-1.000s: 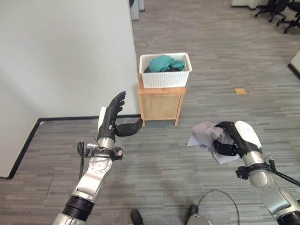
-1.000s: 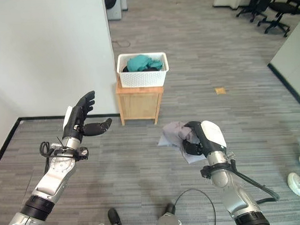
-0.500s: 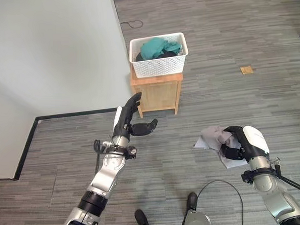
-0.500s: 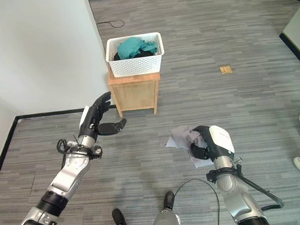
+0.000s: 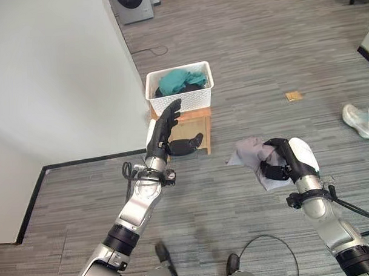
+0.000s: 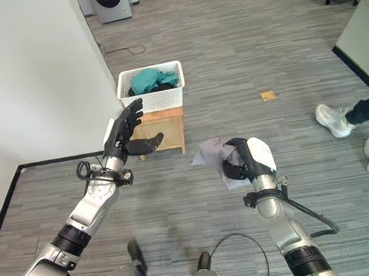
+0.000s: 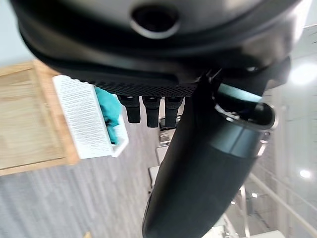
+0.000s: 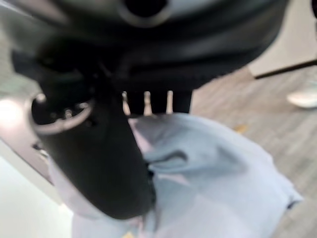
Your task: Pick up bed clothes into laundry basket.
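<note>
Loosely bunched grey cloth (image 5: 250, 155) in right hand (image 5: 281, 163)

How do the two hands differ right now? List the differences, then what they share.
The left hand is open, fingers straight and holding nothing; the right hand is curled shut on the pale grey cloth. The left hand is raised in front of the white laundry basket on its wooden stand; the right hand hangs lower, off to the basket's right. Both are dark, on silver-grey arms.

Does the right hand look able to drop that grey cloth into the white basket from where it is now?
Probably not yet. The right hand is shut on the grey cloth, but the white basket sits on a wooden stand well ahead and to its left. Open floor lies between, so nothing blocks an approach.
</note>
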You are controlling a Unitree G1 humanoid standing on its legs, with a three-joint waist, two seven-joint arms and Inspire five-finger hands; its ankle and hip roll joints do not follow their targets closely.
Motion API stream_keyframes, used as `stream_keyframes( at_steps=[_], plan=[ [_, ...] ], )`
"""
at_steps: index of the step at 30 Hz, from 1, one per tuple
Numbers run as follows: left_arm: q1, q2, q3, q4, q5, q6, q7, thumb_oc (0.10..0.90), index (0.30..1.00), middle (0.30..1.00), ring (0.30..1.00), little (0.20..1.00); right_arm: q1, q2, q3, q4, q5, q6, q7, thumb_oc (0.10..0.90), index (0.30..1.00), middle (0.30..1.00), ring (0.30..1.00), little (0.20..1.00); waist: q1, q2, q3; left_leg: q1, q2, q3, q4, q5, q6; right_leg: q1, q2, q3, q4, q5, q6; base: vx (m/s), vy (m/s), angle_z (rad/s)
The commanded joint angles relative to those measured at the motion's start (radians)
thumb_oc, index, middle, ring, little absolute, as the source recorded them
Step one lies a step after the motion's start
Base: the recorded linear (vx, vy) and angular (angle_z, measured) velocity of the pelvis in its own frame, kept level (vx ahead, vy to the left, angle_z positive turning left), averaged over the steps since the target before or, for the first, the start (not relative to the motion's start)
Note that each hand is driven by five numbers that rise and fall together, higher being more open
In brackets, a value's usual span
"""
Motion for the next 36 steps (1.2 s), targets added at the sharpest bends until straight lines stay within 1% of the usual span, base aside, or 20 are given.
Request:
stream_keyframes(
  at_steps=[1,6,7,9,11,13,15,16,17,18,19,20,21,23,25,26,27,29,32,36],
  plan=[
    [-0.006,0.019,0.073,-0.127,0.007,-0.112,0.022,0.800,0.900,0.900,0.900,0.900,-0.110,-0.083,-0.037,-0.141,0.006,-0.105,-0.054,0.400,0.300,0.300,0.300,0.300,0.057,0.035,-0.020,-0.062,0.015,0.018,0.002,0.070,-0.018,0.081,-0.009,-0.047,0.004,-0.164,0.101,0.29,0.007,0.13],
    [0.038,0.030,0.085,-0.137,-0.012,-0.109,0.022,0.800,0.900,0.900,0.900,0.900,-0.110,-0.068,-0.025,-0.140,0.004,-0.099,-0.046,0.400,0.300,0.300,0.300,0.300,0.088,0.040,-0.013,-0.083,0.033,0.009,0.007,0.141,-0.029,0.148,0.030,0.017,0.004,-0.199,0.075,0.42,0.034,-0.20],
    [0.068,0.041,0.101,-0.149,-0.006,-0.099,0.017,0.800,0.900,0.900,0.900,0.900,-0.110,-0.064,-0.014,-0.126,-0.012,-0.097,-0.039,0.400,0.300,0.300,0.300,0.300,0.105,0.047,-0.040,-0.071,0.031,0.002,-0.001,0.143,-0.007,0.176,0.053,0.036,0.004,-0.227,0.074,0.49,0.026,-0.30],
    [0.083,0.047,0.103,-0.152,-0.011,-0.097,0.010,0.800,0.900,0.900,0.900,0.900,-0.101,-0.058,-0.013,-0.126,-0.022,-0.092,-0.031,0.400,0.300,0.300,0.300,0.300,0.116,0.035,-0.058,-0.066,0.025,-0.004,-0.001,0.142,0.001,0.192,0.052,0.047,0.004,-0.234,0.079,0.41,0.017,-0.15],
    [0.087,0.060,0.100,-0.152,-0.014,-0.095,0.007,0.800,0.900,0.900,0.900,0.900,-0.105,-0.048,-0.009,-0.120,-0.031,-0.089,-0.035,0.400,0.300,0.300,0.300,0.300,0.132,0.012,-0.084,-0.055,0.022,0.020,-0.001,0.145,0.016,0.214,0.046,0.053,0.004,-0.258,0.077,0.39,0.019,0.03],
    [0.076,0.074,0.097,-0.149,-0.012,-0.091,0.006,0.800,0.900,0.900,0.900,0.900,-0.124,-0.047,-0.004,-0.105,-0.040,-0.084,-0.040,0.400,0.300,0.300,0.300,0.300,0.157,-0.040,-0.108,-0.041,-0.016,0.022,0.009,0.091,0.051,0.252,0.023,0.048,0.004,-0.265,0.092,0.45,0.021,-0.07],
    [0.051,0.085,0.078,-0.138,-0.015,-0.085,0.009,0.800,0.900,0.900,0.900,0.900,-0.143,-0.049,-0.004,-0.097,-0.056,-0.077,-0.052,0.400,0.300,0.300,0.300,0.300,0.169,-0.071,-0.111,-0.017,-0.044,0.041,0.016,0.040,0.095,0.216,-0.012,0.032,0.173,-0.264,0.129,0.39,0.135,-0.12],
    [0.023,0.091,0.068,-0.122,-0.011,-0.078,0.020,0.800,0.900,0.900,0.900,0.900,-0.180,-0.056,-0.005,-0.093,-0.066,-0.063,-0.056,0.400,0.300,0.300,0.300,0.300,0.154,-0.087,-0.095,0.034,-0.084,0.046,0.025,-0.027,0.137,0.103,-0.102,0.015,0.422,-0.147,0.216,0.31,0.196,-0.13],
    [0.020,0.092,0.070,-0.121,-0.011,-0.078,0.021,0.800,0.900,0.900,0.900,0.900,-0.184,-0.056,-0.003,-0.092,-0.066,-0.063,-0.056,0.400,0.300,0.300,0.300,0.300,0.155,-0.091,-0.094,0.033,-0.091,0.050,0.024,-0.031,0.142,0.094,-0.111,0.020,0.436,-0.152,0.222,0.34,0.283,-0.51],
    [-0.007,0.095,0.053,-0.118,0.001,-0.075,0.037,0.800,0.900,0.900,0.900,0.900,-0.207,-0.058,-0.004,-0.100,-0.068,-0.056,-0.060,0.400,0.300,0.300,0.300,0.300,0.130,-0.076,-0.071,0.093,-0.103,0.054,0.011,-0.059,0.162,-0.028,-0.172,0.007,0.675,-0.028,0.253,0.12,0.158,-0.48],
    [-0.010,0.094,0.054,-0.117,0.001,-0.075,0.037,0.800,0.900,0.900,0.900,0.900,-0.210,-0.059,-0.004,-0.100,-0.068,-0.055,-0.060,0.400,0.300,0.300,0.300,0.300,0.131,-0.078,-0.070,0.090,-0.106,0.056,0.011,-0.060,0.165,-0.038,-0.178,0.011,0.689,-0.033,0.253,0.19,0.204,-0.33],
    [-0.032,0.095,0.044,-0.120,0.005,-0.073,0.049,0.800,0.900,0.900,0.900,0.900,-0.226,-0.058,-0.003,-0.110,-0.076,-0.052,-0.064,0.400,0.300,0.300,0.300,0.300,0.108,-0.059,-0.054,0.129,-0.101,0.054,0.003,-0.078,0.170,-0.110,-0.195,0.002,0.782,-0.013,0.253,0.11,0.113,-0.06],
    [-0.048,0.091,0.045,-0.112,0.006,-0.071,0.054,0.800,0.900,0.900,0.900,0.900,-0.239,-0.061,0.001,-0.114,-0.078,-0.049,-0.066,0.400,0.300,0.300,0.300,0.300,0.090,-0.051,-0.039,0.151,-0.107,0.053,-0.001,-0.096,0.174,-0.164,-0.217,0.000,0.818,-0.044,0.253,0.23,0.123,0.22],
    [-0.065,0.087,0.047,-0.108,0.009,-0.076,0.055,0.800,0.900,0.900,0.900,0.900,-0.242,-0.063,-0.011,-0.123,-0.067,-0.046,-0.069,0.400,0.300,0.300,0.300,0.300,0.056,-0.040,-0.020,0.185,-0.109,0.026,-0.001,-0.121,0.163,-0.210,-0.208,-0.005,0.702,-0.106,0.236,0.26,0.000,0.33],
    [-0.068,0.080,0.047,-0.103,0.012,-0.082,0.049,0.800,0.900,0.900,0.900,0.900,-0.219,-0.066,-0.031,-0.123,-0.051,-0.048,-0.075,0.400,0.300,0.300,0.300,0.300,0.037,-0.040,-0.018,0.193,-0.106,0.010,-0.001,-0.132,0.146,-0.217,-0.167,-0.001,0.513,-0.168,0.188,0.21,-0.209,0.22],
    [-0.078,0.065,0.031,-0.089,0.023,-0.086,0.035,0.800,0.900,0.900,0.900,0.900,-0.175,-0.079,-0.069,-0.120,-0.038,-0.048,-0.087,0.400,0.300,0.300,0.300,0.300,0.006,-0.038,-0.026,0.180,-0.099,-0.027,-0.001,-0.130,0.134,-0.212,-0.102,0.075,0.226,-0.116,0.160,0.12,-0.263,0.42],
    [-0.078,0.065,0.030,-0.089,0.024,-0.086,0.035,0.800,0.900,0.900,0.900,0.900,-0.172,-0.079,-0.071,-0.121,-0.038,-0.048,-0.086,0.400,0.300,0.300,0.300,0.300,0.006,-0.037,-0.026,0.180,-0.098,-0.029,-0.001,-0.130,0.134,-0.207,-0.100,0.072,0.217,-0.112,0.160,0.11,-0.234,1.18],
    [-0.085,0.053,0.020,-0.084,0.031,-0.089,0.034,0.800,0.900,0.900,0.900,0.900,-0.125,-0.084,-0.095,-0.116,-0.043,-0.026,-0.066,0.400,0.300,0.300,0.300,0.300,-0.012,-0.050,-0.043,0.185,-0.126,-0.062,-0.001,-0.151,0.142,-0.177,-0.099,0.156,0.115,-0.073,0.168,0.20,-0.090,1.41],
    [-0.063,0.009,0.026,-0.078,0.041,-0.093,0.017,0.800,0.900,0.900,0.900,0.900,-0.092,-0.079,-0.103,-0.131,-0.040,-0.048,-0.068,0.400,0.300,0.300,0.300,0.300,-0.009,-0.043,-0.094,0.220,-0.134,-0.081,0.003,-0.154,0.132,-0.089,-0.091,0.115,0.019,-0.020,0.164,0.25,-0.130,0.85],
    [-0.049,0.002,0.023,-0.076,0.049,-0.085,0.007,0.800,0.900,0.900,0.900,0.900,-0.076,-0.080,-0.102,-0.134,-0.041,-0.059,-0.056,0.400,0.300,0.300,0.300,0.300,0.003,-0.036,-0.123,0.229,-0.125,-0.101,-0.001,-0.149,0.122,-0.041,-0.086,0.081,0.004,-0.037,0.159,0.12,-0.100,0.09]
  ],
)
